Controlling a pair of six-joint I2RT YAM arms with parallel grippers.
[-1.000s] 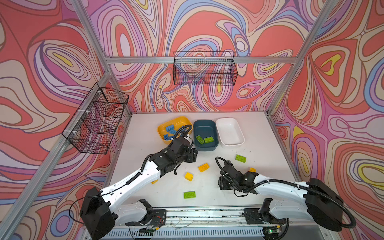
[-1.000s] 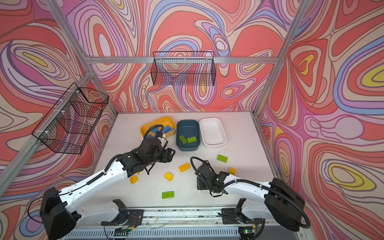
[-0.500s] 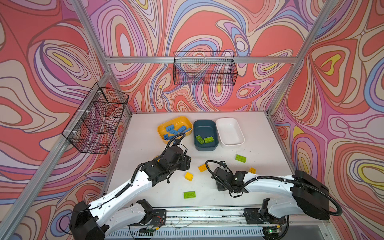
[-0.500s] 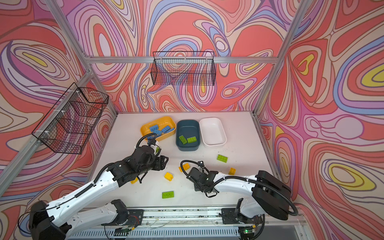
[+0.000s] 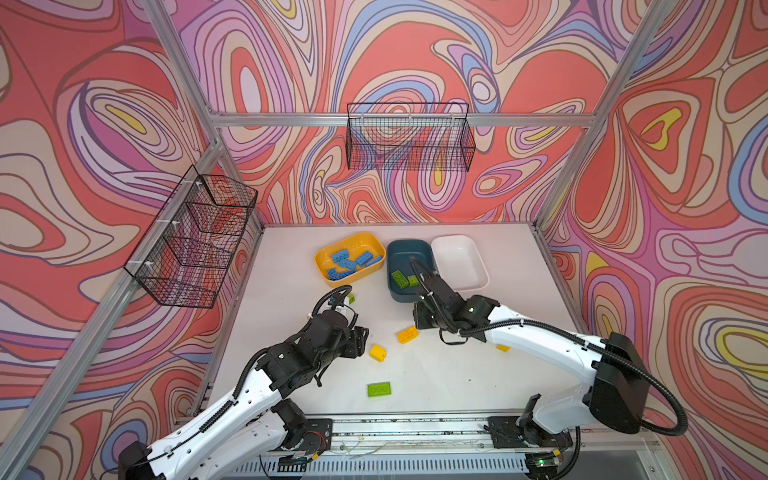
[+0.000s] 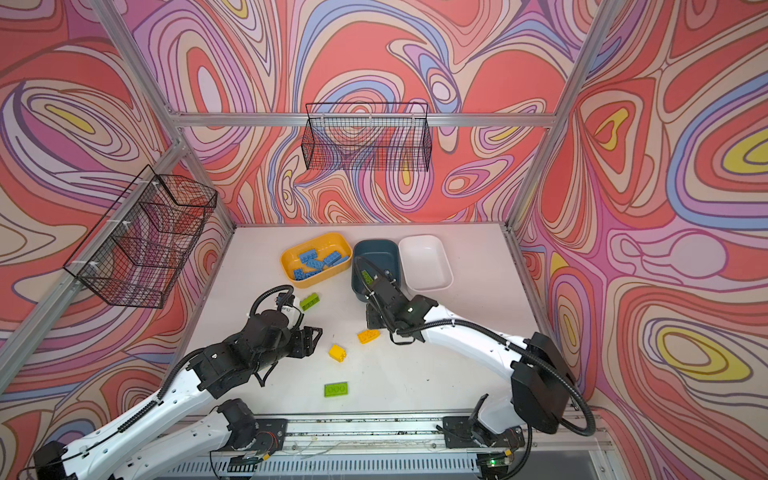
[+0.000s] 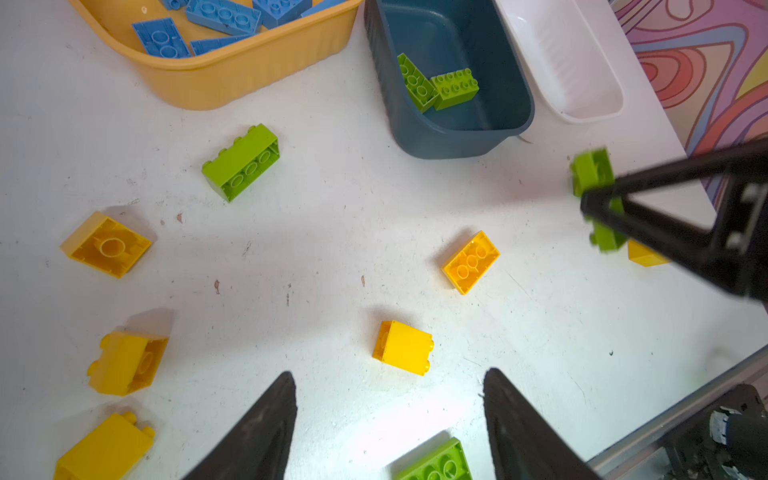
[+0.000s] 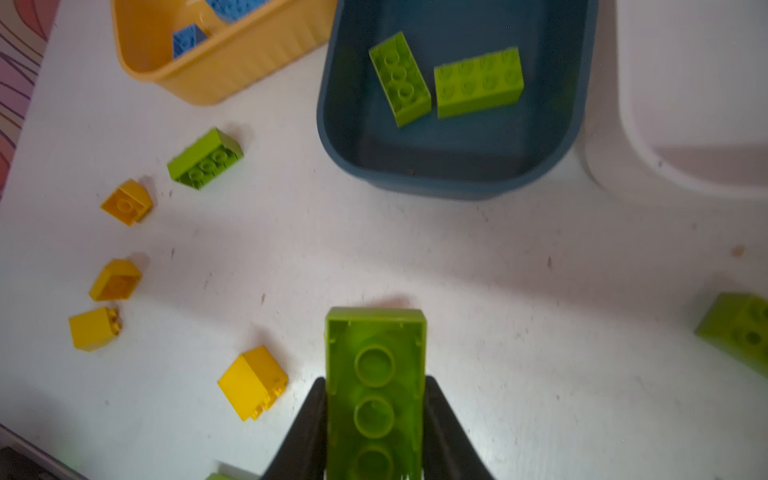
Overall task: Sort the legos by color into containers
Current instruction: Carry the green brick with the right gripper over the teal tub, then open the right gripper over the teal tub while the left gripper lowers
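The right fingers (image 8: 308, 424) were clamped on a green brick (image 8: 376, 370) above the counter (image 8: 519, 291), with the teal tub (image 8: 457, 185) ahead of them holding two green bricks (image 8: 478, 81), while the left fingers (image 7: 268, 428) stood open, a yellow brick (image 7: 403, 347) just beyond their tips.

bright, even light falls from above on my white table (image 5: 436, 395), leaving soft short shadows beside the bricks (image 7: 403, 347). both wrist views bend at their edges; the green brick (image 8: 376, 395) i hold looks blurred.
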